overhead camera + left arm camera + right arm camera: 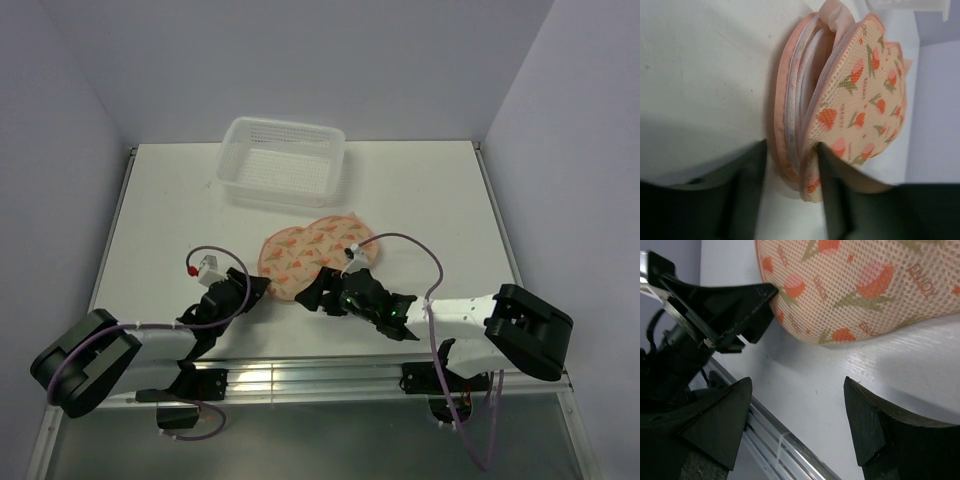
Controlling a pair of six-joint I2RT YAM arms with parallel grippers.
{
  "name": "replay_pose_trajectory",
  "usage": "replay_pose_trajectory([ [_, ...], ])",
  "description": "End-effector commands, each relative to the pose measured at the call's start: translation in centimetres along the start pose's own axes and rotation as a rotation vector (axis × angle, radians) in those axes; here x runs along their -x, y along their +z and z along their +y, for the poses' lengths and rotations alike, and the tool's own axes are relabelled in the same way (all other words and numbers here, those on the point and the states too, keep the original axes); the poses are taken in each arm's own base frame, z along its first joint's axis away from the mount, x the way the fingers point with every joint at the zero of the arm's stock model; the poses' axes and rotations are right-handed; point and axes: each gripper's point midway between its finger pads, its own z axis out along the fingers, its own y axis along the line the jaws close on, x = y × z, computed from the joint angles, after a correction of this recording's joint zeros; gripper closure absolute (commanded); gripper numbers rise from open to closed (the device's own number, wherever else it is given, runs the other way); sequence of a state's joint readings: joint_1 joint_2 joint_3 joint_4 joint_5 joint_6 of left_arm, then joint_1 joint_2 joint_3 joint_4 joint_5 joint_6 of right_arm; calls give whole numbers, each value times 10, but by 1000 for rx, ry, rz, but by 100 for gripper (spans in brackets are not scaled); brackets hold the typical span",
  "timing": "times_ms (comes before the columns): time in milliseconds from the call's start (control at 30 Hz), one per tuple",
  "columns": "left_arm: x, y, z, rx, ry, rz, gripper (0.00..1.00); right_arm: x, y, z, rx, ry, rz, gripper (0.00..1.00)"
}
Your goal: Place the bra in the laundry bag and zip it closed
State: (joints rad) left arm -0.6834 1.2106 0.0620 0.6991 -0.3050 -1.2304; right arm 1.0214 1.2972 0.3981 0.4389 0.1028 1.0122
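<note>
The laundry bag (pixel 315 250) lies flat in the middle of the table, a peach peanut-shaped pouch with orange print. In the left wrist view the laundry bag (pixel 860 95) is seen edge-on, its zipper edge gaping. Pale pink soft fabric (pixel 834 14) bulges at the far end of the gap; I cannot tell whether it is the bra or the lining. No bra lies loose on the table. My left gripper (pixel 257 286) (pixel 790 170) is open, its jaws straddling the bag's left end. My right gripper (pixel 322 292) (pixel 797 390) is open and empty just in front of the bag (pixel 860 285).
A white plastic mesh basket (pixel 283 160) stands at the back of the table, just behind the bag. The metal rail (pixel 775 445) of the table's front edge runs in front of my right gripper. The left gripper's finger (pixel 747 300) shows in the right wrist view, touching the bag's edge.
</note>
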Motion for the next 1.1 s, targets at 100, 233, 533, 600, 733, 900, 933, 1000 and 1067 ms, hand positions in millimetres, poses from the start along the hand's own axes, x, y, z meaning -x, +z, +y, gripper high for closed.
replay_pose_trajectory([
  [100,6,-4,-19,-54,-180,-58,71,15,0,6,41,134,-103,20],
  [233,14,-8,-41,-107,-211,-68,89,7,0,-8,25,182,-95,20],
  [533,20,-23,-64,-186,-329,-40,100,4,7,-8,32,242,-100,18],
  [600,18,-25,-66,-194,-344,-23,100,11,8,-1,56,258,-126,14],
  [733,15,-28,-73,-207,-367,8,100,23,17,5,62,281,-179,13],
  [900,10,-28,-76,-215,-385,39,100,26,28,12,105,375,-189,14],
  [933,9,-29,-76,-218,-389,46,100,22,31,7,94,387,-179,14],
  [1000,9,-29,-77,-220,-393,51,100,24,32,9,120,425,-188,18],
  [1067,7,-30,-77,-218,-393,61,100,25,33,4,113,431,-200,23],
])
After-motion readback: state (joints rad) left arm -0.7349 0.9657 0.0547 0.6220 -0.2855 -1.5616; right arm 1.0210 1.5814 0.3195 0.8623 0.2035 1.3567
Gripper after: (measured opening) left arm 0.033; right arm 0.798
